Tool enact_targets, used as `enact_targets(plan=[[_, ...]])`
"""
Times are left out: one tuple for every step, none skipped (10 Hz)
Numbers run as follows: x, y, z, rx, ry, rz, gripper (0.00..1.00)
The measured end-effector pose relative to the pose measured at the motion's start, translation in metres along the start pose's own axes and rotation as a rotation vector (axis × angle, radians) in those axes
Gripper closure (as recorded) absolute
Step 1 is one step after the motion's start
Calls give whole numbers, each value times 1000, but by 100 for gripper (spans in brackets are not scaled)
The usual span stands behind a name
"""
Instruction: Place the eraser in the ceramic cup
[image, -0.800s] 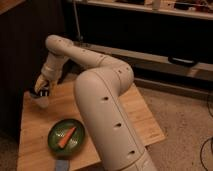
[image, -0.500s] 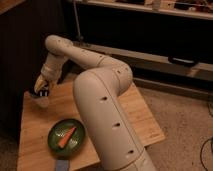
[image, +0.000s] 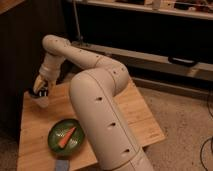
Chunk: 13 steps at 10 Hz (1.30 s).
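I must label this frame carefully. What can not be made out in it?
- Eraser: not visible in the camera view; the hand, directly over the ceramic cup, may hide it.
- Cup's inside: covered by the hand.
- Blue object: cut by the bottom edge.

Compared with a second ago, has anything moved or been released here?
Nothing visibly changed. The end effector is at the same place, just over the ceramic cup near a far corner of the table. The green plate and carrot have not moved.
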Motion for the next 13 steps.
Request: enact_targets(plan=[[-1,0,1,3,1,0,45],[-1,-1,1,5,0,1,35],[0,-2,1,6,2,2,25],[1,-3,1,8,2,4,21],[1,-3,0,9,-2,8,20],[1,-3,-1,9,-5,9,20],[0,-2,-1,8,-8,10,20],[1,-2,-2,4,-16,10,20],[0,-1,-2,0,-32,8,20],[1,-1,-3,0,-42,6,20],[1,0,-5,4,-58,1,20],[2,0,-9,13,-71,6,20],[2,-1,-14,28,-80,20,20]])
